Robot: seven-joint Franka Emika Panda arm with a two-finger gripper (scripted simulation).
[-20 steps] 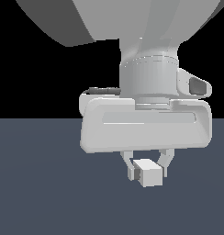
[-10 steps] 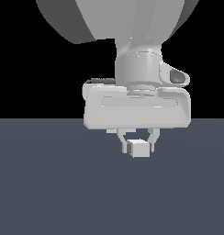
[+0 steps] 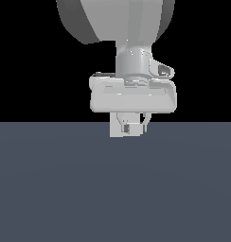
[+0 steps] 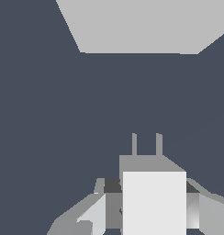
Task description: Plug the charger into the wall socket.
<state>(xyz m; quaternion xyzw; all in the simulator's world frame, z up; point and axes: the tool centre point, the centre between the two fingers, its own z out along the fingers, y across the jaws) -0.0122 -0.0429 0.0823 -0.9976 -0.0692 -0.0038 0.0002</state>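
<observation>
Charger-plugging is in its approach step: the flat off-white square wall socket [image 4: 137, 25] stands apart ahead of the gripper [image 4: 146, 209], clenched on the small off-white block charger [image 4: 154, 202], whose 2 prongs need aligning.

You had the gripper [image 3: 132, 126] hanging below the arm, above the surface [image 3: 115, 189], near the middle of the exterior view. The charger [image 4: 153, 202] sat between the fingers [image 4: 93, 215], one on each side of it, with its two prongs [image 4: 146, 144] sticking out ahead, away from the gripper. The wall socket [image 4: 137, 25] stood ahead of the prongs, well apart from them, with open surface between. In the exterior view the socket [image 3: 118, 128] stood directly behind the gripper, and you couldn't tell any gap there.
</observation>
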